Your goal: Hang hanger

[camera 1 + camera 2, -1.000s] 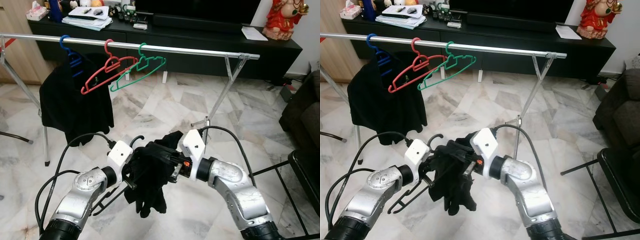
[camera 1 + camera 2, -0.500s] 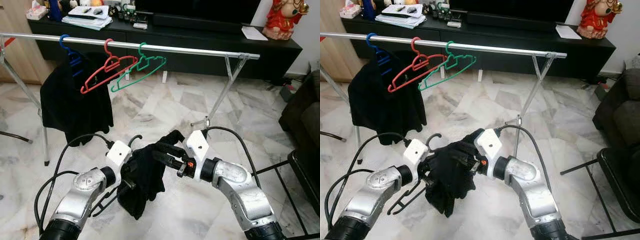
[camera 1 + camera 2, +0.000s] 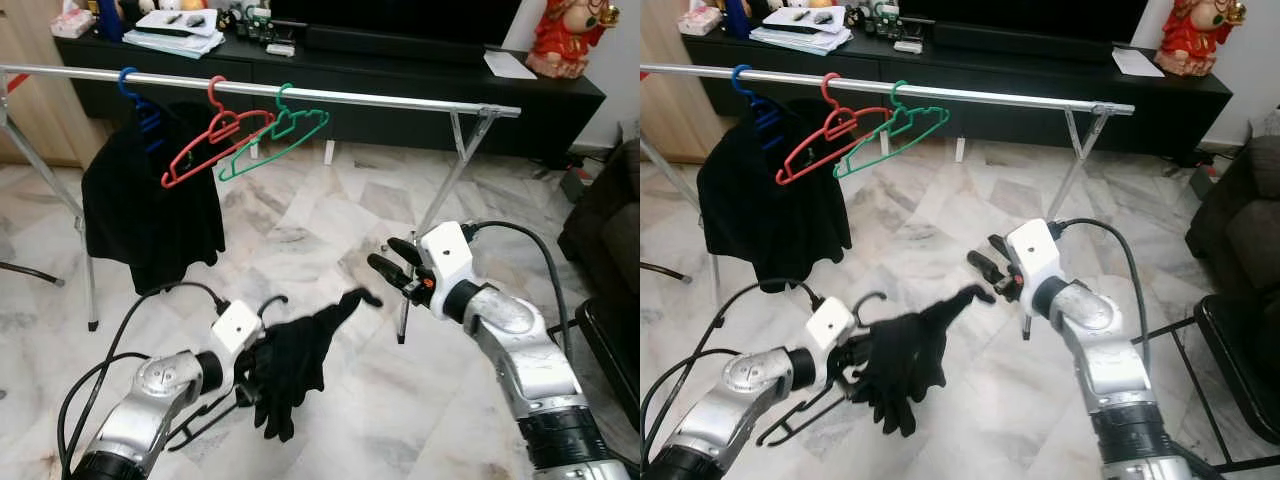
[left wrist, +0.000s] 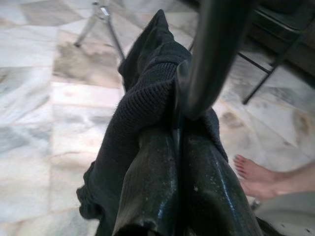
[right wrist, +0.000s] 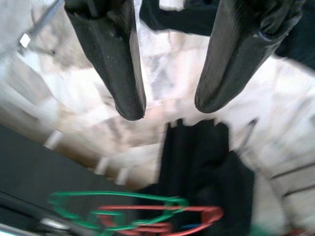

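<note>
A black hanger (image 3: pixel 262 305) draped with a black knit garment (image 3: pixel 293 362) is low in front of me. My left gripper (image 3: pixel 248 368) is shut on it; in the left wrist view its fingers (image 4: pixel 162 196) pinch the hanger and cloth (image 4: pixel 142 98) together. Up and to the right, my right gripper (image 3: pixel 387 258) is open and apart from the garment, with bare floor between its fingertips (image 5: pixel 125 73). The silver clothes rail (image 3: pixel 380 99) crosses the back. It carries a blue hanger with a black garment (image 3: pixel 150 205), a red hanger (image 3: pixel 213 142) and a green hanger (image 3: pixel 276 138).
The rail's right leg (image 3: pixel 440 200) stands just behind my right gripper. A black TV console (image 3: pixel 420 70) runs along the wall, with a red statue (image 3: pixel 565 35) on it. A dark sofa (image 3: pixel 605 230) and a black frame (image 3: pixel 590 340) are at right. A person's bare foot (image 4: pixel 251 169) is nearby.
My right gripper has let go of the black garment, opened and drawn up and to the right. The garment now hangs from the left gripper's hanger alone, held lower.
</note>
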`<state>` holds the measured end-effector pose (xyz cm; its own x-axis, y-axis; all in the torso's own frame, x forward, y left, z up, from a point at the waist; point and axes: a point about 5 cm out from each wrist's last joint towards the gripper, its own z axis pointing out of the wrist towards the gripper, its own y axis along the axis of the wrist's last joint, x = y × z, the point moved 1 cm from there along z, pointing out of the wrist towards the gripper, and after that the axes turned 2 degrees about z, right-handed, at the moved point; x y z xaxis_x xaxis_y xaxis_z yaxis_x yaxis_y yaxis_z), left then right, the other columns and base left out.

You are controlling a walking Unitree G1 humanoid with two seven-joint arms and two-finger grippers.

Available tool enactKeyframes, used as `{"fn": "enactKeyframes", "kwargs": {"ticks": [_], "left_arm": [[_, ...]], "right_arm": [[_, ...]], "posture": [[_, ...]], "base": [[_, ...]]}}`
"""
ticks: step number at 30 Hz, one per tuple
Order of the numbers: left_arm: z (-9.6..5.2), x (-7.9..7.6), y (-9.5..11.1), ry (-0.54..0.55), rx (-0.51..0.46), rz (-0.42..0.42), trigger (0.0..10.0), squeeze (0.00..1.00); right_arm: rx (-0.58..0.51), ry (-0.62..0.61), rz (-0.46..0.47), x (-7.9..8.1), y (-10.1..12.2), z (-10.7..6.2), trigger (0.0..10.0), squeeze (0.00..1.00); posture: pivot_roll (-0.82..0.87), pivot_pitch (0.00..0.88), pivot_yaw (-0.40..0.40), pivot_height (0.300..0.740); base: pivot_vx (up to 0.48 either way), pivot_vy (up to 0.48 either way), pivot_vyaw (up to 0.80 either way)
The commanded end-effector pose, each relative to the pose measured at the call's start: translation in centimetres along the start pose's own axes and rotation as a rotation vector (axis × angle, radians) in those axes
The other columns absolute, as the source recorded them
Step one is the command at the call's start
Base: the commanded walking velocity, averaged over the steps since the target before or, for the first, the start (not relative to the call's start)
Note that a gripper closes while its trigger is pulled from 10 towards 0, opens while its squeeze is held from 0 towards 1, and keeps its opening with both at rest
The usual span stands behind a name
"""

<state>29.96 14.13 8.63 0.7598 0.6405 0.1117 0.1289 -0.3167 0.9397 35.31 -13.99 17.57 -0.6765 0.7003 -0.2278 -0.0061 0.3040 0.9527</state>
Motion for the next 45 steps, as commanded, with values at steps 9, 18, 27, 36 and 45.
{"fn": "enactKeyframes", "kwargs": {"ticks": [9, 18, 27, 36, 45], "left_arm": [[0.0, -0.7, 1.5, -0.132, -0.006, 0.108, 10.0, 0.0], [0.4, -1.4, 3.1, -0.247, -0.023, 0.188, 10.0, 0.0], [0.8, -2.0, 4.0, -0.312, -0.025, 0.231, 10.0, 0.0], [1.3, -3.0, 4.4, -0.375, -0.022, 0.253, 10.0, 0.0], [1.6, -3.3, 4.8, -0.39, -0.026, 0.263, 10.0, 0.0]], "right_arm": [[0.167, 0.479, -0.151, 2.9, -3.7, -1.4, 10.0, 0.0], [0.265, 0.614, -0.2, 2.9, -5.9, -1.6, 10.0, 0.0], [0.255, 0.674, -0.248, 3.5, -6.1, -0.5, 10.0, 0.0], [0.257, 0.622, -0.354, 3.1, -6.3, 0.6, 10.0, 0.0], [0.223, 0.657, -0.343, 3.4, -6.2, 0.8, 10.0, 0.0]], "posture": [[-0.01, 0.164, -0.081, 0.74], [-0.01, 0.153, -0.088, 0.74], [0.01, 0.139, -0.096, 0.74], [0.01, 0.12, -0.108, 0.74], [0.01, 0.111, -0.112, 0.74]], "base": [[0.0, 0.0, 0.0], [0.0, 0.0, 0.0], [0.0, 0.0, 0.0], [0.0, 0.0, 0.0], [0.0, 0.0, 0.0]]}}
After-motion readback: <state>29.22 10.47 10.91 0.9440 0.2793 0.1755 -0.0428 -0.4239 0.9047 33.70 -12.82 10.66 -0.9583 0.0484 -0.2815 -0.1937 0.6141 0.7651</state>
